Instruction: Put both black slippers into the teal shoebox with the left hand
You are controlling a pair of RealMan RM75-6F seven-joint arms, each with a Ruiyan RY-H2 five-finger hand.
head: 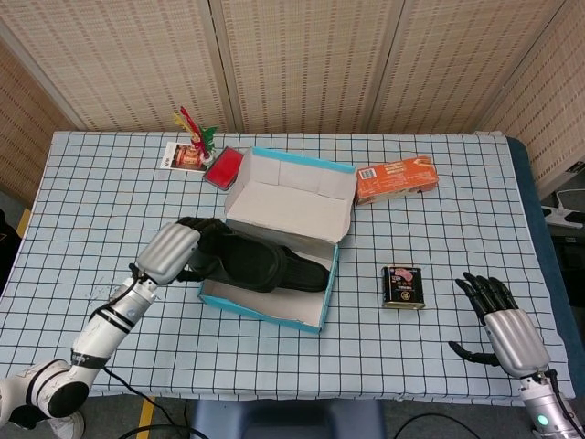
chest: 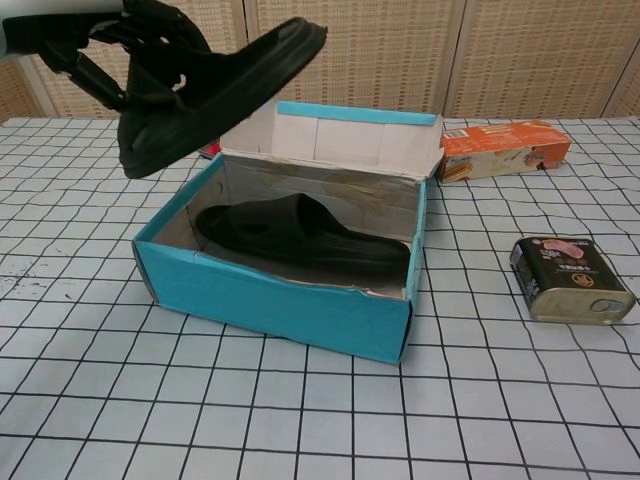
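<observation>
From the head view, the left hand grips one black slipper by its strap end and holds it in the air over the left side of the teal shoebox. The box sits open near the middle of the table, its lid standing up at the back. The second slipper lies inside the box, mostly covered by the held one. The right hand rests near the table's front right corner, fingers spread, holding nothing. A small tin lies right of the box, and an orange carton sits towards the back edge.

From the chest view, the held slipper hangs tilted, heel raised towards the lid, above the box's left wall. The other slipper lies flat on the box floor. The left hand's dark fingers are clamped on the raised slipper. The tin and carton sit to the right.
</observation>
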